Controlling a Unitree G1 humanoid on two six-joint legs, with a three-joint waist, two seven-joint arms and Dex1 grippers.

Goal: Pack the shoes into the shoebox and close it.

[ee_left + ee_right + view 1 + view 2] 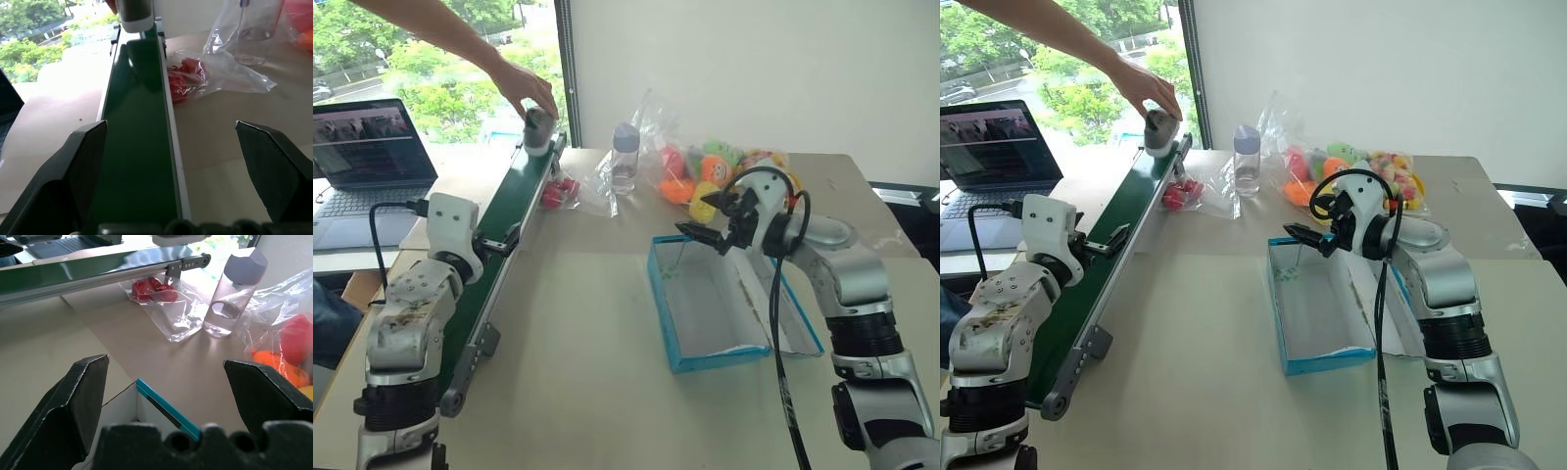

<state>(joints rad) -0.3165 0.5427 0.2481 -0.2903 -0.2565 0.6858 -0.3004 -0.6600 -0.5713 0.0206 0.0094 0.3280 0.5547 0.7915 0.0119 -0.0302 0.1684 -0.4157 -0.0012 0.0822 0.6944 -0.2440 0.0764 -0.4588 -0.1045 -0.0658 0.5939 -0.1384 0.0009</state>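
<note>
Nearest of all, the left gripper (171, 161) hangs with its two black fingers spread wide and nothing between them, poised over the near stretch of the long dark green conveyor (514, 211) on the left side of the table (578, 362). At the conveyor's far end, a person's hand (524, 86) rests on a grey shoe (538, 130) with a white sole. To the right, the shoebox (705, 304) sits open on the table, bright blue outside and white inside, with its lid lying flat against its right side. No shoe lies in it. The right gripper (705, 232) hovers over the box's far edge, jaws released and empty. Beyond the box, toward the far side of the table, a clear bottle (625, 157) with a pale cap stands upright. Left of the bottle, just beside the conveyor, lies a clear plastic bag holding red pieces (560, 193). Right of the bottle lies a bag of bright plush toys (715, 171). On the far left, an open laptop (367, 162) sits on a separate surface.
</note>
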